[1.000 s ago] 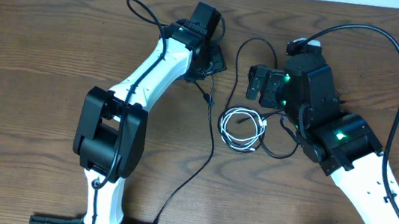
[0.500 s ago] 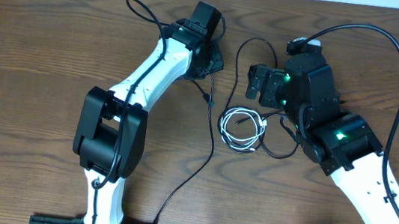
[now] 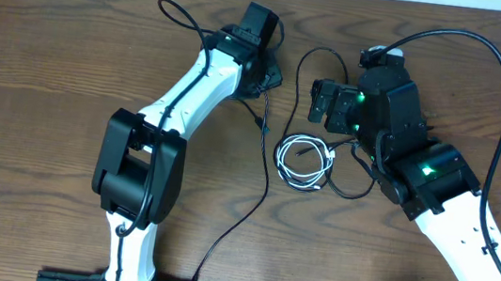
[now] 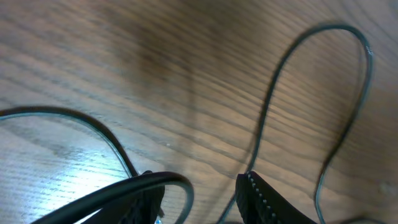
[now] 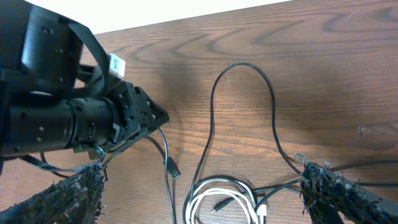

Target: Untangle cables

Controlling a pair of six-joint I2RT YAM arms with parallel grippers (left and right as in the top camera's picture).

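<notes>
1. Brown wood bench (image 3: 51,61) carried all the cables, bunched mid-bench betw. the 2 arms.
2. White cable (image 3: 305,161) lay in a flat coil, just beside the right gripper (image 3: 323,101) on its near-edge side.
3. Black loop cable (image 3: 297,75) arched up from the coil area toward the far edge, then came back down under the right gripper.
4. Long black cable (image 3: 268,173) ran from near the left gripper (image 3: 271,81) down to the near edge; a small plug end showed just by that gripper.
5. Left gripper: fingers (image 4: 261,199) part-way apart w/ a clear gap. A thin black cable passed close by one finger; couldn't tell if it touched.
6. Right gripper: jaws wide, holding nothing; in the wrist view the white coil sat low betw. its 2 fingers (image 5: 336,190).
</notes>
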